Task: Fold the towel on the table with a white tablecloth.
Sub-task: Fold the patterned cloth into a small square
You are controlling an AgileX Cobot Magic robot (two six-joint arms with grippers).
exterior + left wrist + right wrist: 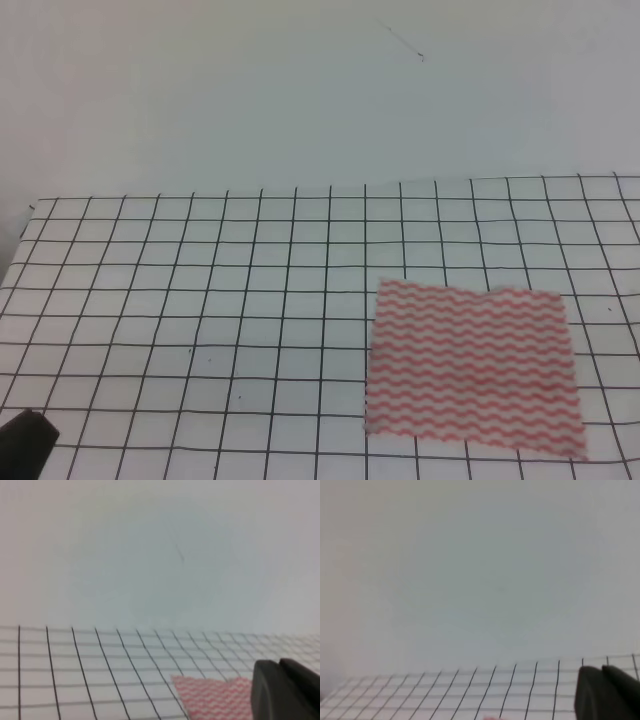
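A: The high view looks down at a slant from the near edge of the table, facing the far wall; the towel sits lower right of the frame.

B: And the left wrist view?

A: Low, nearly level, facing the same wall. The towel shows at bottom centre, a dark part of the left gripper at lower right.

B: The right wrist?

A: Also low and level, mostly wall, grid along the bottom, the right gripper blurred at lower right. All three share the grid and wall.
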